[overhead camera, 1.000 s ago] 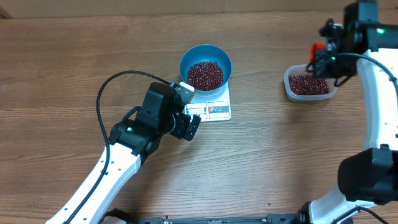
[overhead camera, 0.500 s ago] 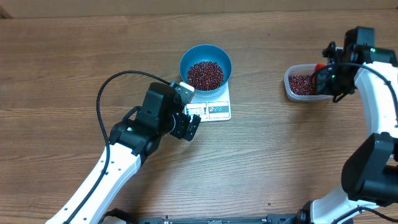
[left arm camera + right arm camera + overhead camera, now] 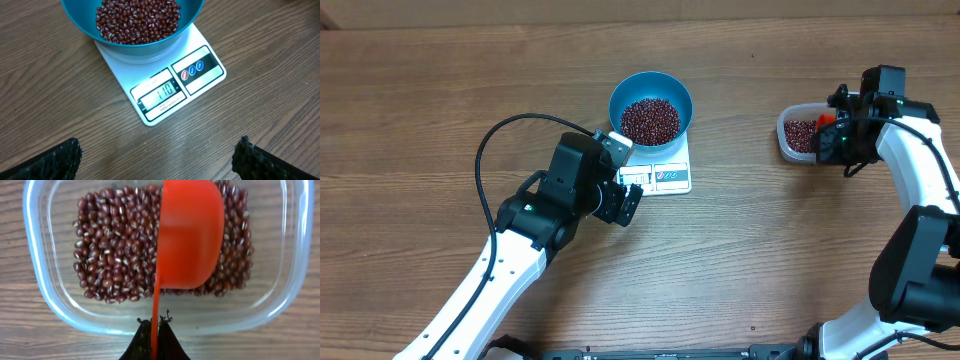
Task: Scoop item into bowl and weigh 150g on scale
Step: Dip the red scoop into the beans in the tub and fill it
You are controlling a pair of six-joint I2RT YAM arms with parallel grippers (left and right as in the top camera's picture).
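Right gripper (image 3: pixel 155 330), clenched on the red scoop (image 3: pixel 190 235), has swung from the upper right down over the clear container (image 3: pixel 40 295) of beans (image 3: pixel 110 245); left gripper (image 3: pixel 160 162) gapes empty below the scale (image 3: pixel 150 112); blue bowl (image 3: pixel 82 27) atop, display 110; another scoop judged necessary.

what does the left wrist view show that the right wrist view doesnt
Only the left wrist view: the round blue bowl on the flat white kitchen scale, its display reading 110, and the left gripper, open. Only the right wrist view: the clear rectangular plastic container and the orange-red plastic scoop, its handle in the shut right gripper. Both: small dark red-brown beans and the brown wooden table.
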